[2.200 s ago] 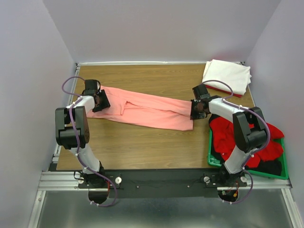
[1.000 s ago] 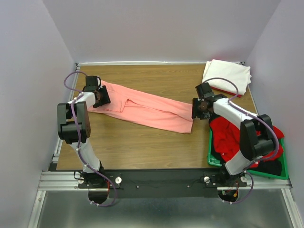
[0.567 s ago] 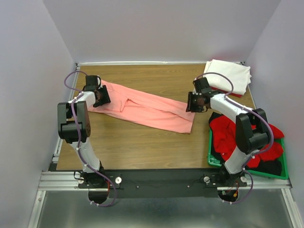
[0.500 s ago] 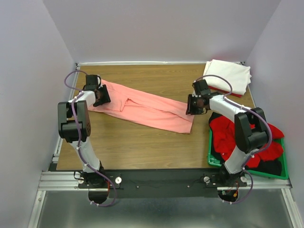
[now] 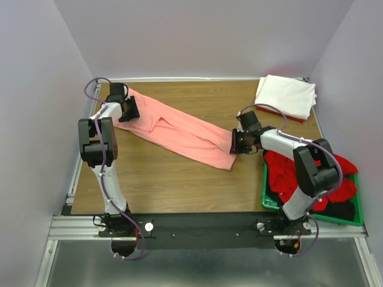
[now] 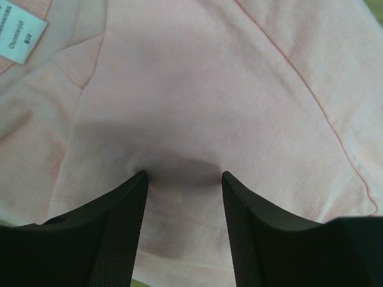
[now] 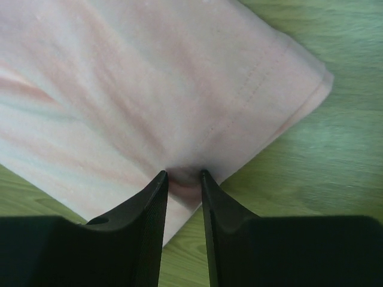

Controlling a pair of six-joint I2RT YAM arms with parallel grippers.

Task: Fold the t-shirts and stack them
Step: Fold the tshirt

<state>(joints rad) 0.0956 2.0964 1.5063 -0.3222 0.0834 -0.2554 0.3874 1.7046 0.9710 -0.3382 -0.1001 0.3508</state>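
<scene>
We count two arms with one gripper each, one table (image 5: 179, 185), one green crate (image 5: 267, 203) and one salmon-pink t-shirt (image 5: 179, 131) laid out on the wood. One white t-shirt (image 5: 286, 95) lies folded at the far right corner of the table. A thin red edge (image 5: 278, 113) shows under its near side, probably a second folded garment. In the crate, at the near right of the table, red cloth (image 5: 287, 170) and dark cloth (image 5: 344, 209) are heaped together, and we cannot tell how many shirts they make.

The salmon-pink t-shirt is folded into one long, narrow band. Its long axis runs diagonally across the table, from the far left corner down toward the near right. That lower end lies near the crate but apart from it. One white label (image 6: 21, 39) shows on the cloth in the left wrist view, so it sits at the far left end.

The left gripper (image 6: 182, 175) presses down on that far left end. Its two fingers stand partly apart, with the pink cloth lying flat under and between the tips. The right gripper (image 7: 184, 174) has hold of the near right end. Its fingers are almost pressed together, pinching a small ridge of cloth beside the stitched hem, with bare wood showing on both sides.
</scene>
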